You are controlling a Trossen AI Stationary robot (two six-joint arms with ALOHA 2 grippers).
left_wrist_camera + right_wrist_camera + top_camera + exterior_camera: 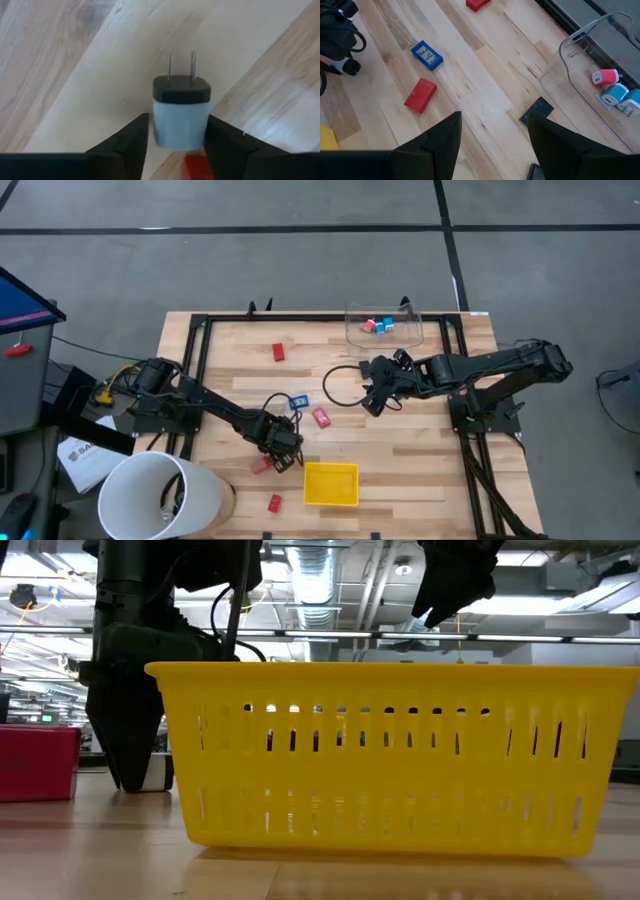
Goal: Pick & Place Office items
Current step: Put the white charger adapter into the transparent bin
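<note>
Flanking an unlabelled plug adapter [180, 117], the left pincer [176, 142] touches it.

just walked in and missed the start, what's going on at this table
The left pincer is down on the wooden table beside the square yellow plastic tray, its fingers on either side of a small pale blue plug adapter with a black top and two metal prongs. The right pincer hangs open over the table's middle, empty, near the clear plastic box holding small pink and blue pieces.
</note>
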